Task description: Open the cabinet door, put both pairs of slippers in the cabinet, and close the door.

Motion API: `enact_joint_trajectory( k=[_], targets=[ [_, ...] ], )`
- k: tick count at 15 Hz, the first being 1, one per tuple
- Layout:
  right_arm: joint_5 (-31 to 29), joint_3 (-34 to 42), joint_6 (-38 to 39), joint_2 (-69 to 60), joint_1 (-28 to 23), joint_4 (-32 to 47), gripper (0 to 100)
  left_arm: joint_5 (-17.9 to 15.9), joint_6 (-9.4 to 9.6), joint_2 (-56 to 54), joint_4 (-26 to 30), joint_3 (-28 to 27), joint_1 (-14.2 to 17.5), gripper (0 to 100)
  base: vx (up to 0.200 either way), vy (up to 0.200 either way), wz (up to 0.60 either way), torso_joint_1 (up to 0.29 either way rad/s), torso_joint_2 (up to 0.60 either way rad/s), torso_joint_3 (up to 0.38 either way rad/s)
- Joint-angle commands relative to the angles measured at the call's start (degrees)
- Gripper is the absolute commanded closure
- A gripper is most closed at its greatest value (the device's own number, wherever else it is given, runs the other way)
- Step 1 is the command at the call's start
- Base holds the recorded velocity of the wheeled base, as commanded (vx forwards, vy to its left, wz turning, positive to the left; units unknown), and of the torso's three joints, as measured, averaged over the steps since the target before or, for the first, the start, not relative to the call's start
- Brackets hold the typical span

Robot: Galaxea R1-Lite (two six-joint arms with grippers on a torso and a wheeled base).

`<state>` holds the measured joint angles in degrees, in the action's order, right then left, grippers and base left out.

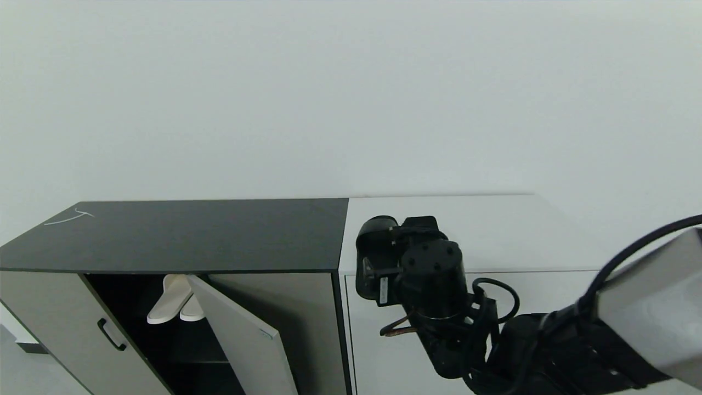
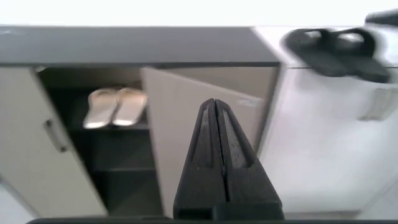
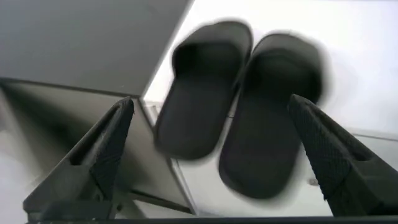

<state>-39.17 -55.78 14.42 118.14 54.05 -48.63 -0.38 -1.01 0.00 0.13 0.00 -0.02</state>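
My right pincer (image 3: 211,115) is apart over the black slippers (image 3: 249,106); left pincer (image 2: 214,109) together. I'd straddle both soles before clamping.

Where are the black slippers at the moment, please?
In the wrist views, the black slippers lie atop the white cabinet at its front edge, to the robot's right of the dark-topped cabinet, facing the open right gripper.

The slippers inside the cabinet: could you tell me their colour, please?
The shelved slippers are white, clearest in the left wrist view.
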Motion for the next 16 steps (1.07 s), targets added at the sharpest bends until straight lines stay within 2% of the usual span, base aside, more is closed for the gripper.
enact_joint_trajectory(
  k=[1, 7, 10, 16],
  targets=[
    [-1.88, -2.93, -0.01, 5.87, -1.41, -0.15, 0, -0.06, -0.04, 0.09, -0.05, 0.0, 0.02, 100, 0.0, 0.0, 0.0, 0.0, 0.0, 0.0],
    [-2.58, -7.23, -0.01, 11.68, -10.46, -0.24, 0, 0.03, -0.04, 0.09, -0.05, 0.0, -0.06, 100, 0.0, 0.0, 0.0, 0.0, 0.0, 0.0],
    [-2.58, -13.74, -0.27, 15.54, -10.99, 0.11, 0, -0.06, -0.04, 0.09, -0.05, 0.0, 0.02, 100, 0.0, 0.0, 0.0, 0.0, 0.0, 0.0],
    [-2.4, -29.12, -0.45, 22.31, -12.48, 11.1, 0, 0.03, -0.04, 0.09, -0.05, 0.0, 0.02, 100, 0.0, 0.0, 0.0, 0.0, 0.0, 0.0]
  ],
)
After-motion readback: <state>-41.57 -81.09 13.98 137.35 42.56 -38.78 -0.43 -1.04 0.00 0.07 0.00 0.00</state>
